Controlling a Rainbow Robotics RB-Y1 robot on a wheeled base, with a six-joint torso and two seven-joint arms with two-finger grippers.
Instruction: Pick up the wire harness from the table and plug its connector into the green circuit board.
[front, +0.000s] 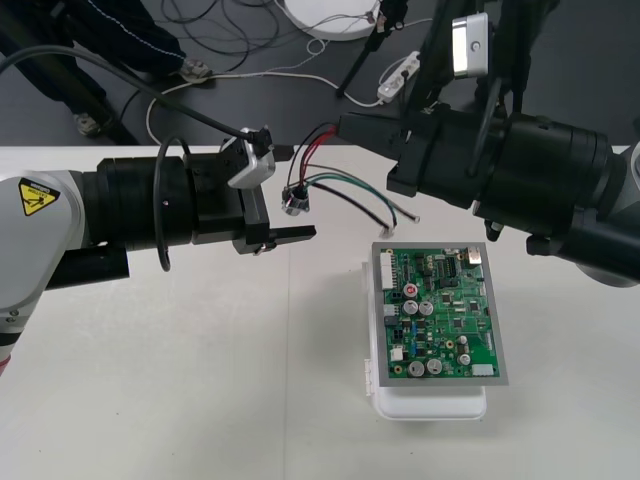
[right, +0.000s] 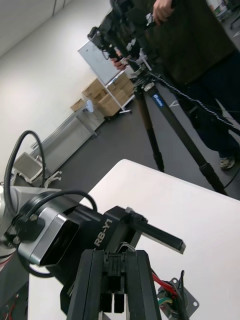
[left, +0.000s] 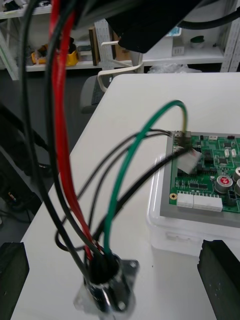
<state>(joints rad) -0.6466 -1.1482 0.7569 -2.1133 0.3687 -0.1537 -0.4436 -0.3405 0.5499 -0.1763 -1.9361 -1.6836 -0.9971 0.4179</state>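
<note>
The wire harness (front: 297, 199) hangs above the table (front: 150, 380), at about 11 o'clock from the green board (front: 440, 315). Its red and black wires go up to the right gripper (front: 345, 126), at 1 o'clock from the round socket (left: 107, 285). That gripper's fingers (right: 142, 285) are pinched tight on the top end of the wires. The socket hangs between the left gripper's (front: 300, 192) two fingers (left: 11, 277), which stand wide apart and hold nothing. The left gripper reaches in from 9 o'clock. Green and black wires loop over and end near the board's 11 o'clock corner. The board sits on a white base (front: 430, 405).
</note>
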